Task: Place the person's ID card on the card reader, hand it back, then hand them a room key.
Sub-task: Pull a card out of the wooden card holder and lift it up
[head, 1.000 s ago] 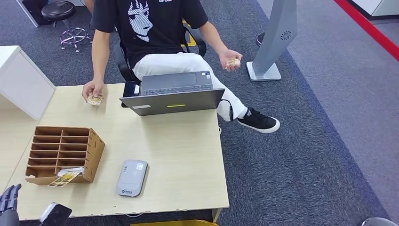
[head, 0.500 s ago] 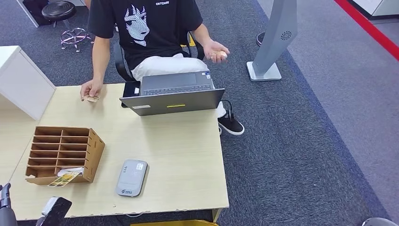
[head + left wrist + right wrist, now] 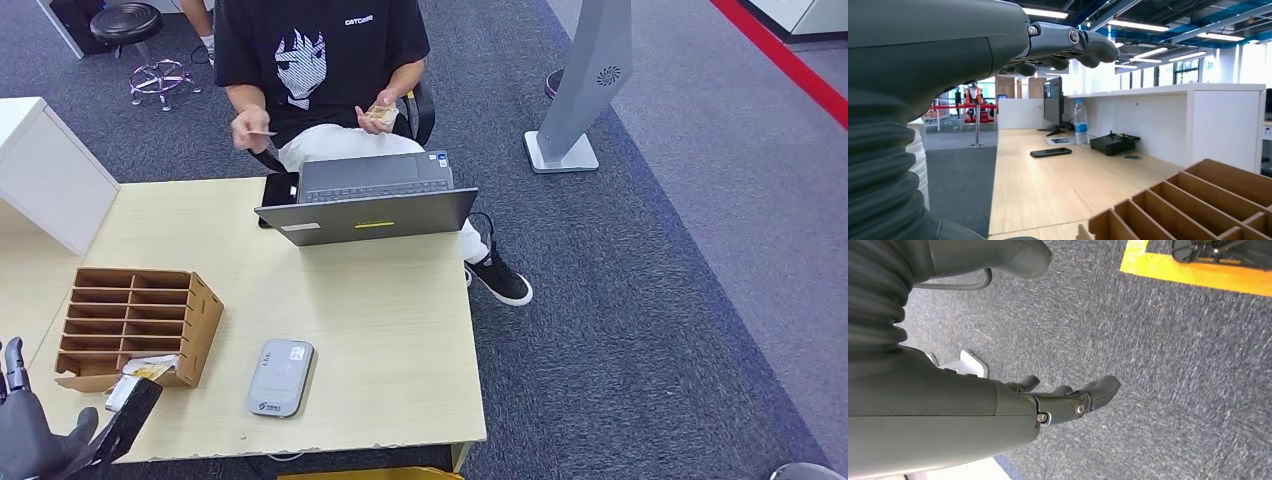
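— Step in hand?
— The very first, by the look of things: collecting the ID. Not yet placed on the reader.
— From the left, then. Fingers?
— Grey left hand [image 3: 25, 440] low at the near left corner of the pale wooden table [image 3: 380, 330]. Fingers [image 3: 1083, 47] loosely bent and apart, gripping nothing, touching nothing.
— Further along?
— Brown slotted cardboard rack [image 3: 135, 325], with printed cards [image 3: 140, 372] poking from its lowest slot, likely the room keys. Just right of it, a flat grey rounded card reader [image 3: 280, 377], bare on top.
— And the ID?
— Probably the thin pale card [image 3: 265, 132] pinched in the seated person's hand [image 3: 248, 125], beyond the table's far edge, behind the open grey laptop [image 3: 370, 205]. Well apart from the left hand.
— Next move?
— Reaching forward across the table, fingers spread enough to pinch that card by its edge.
— Right side?
— Dark right hand [image 3: 1068, 400] hanging over speckled grey carpet [image 3: 1173, 365], fingers gently curved and apart, empty.
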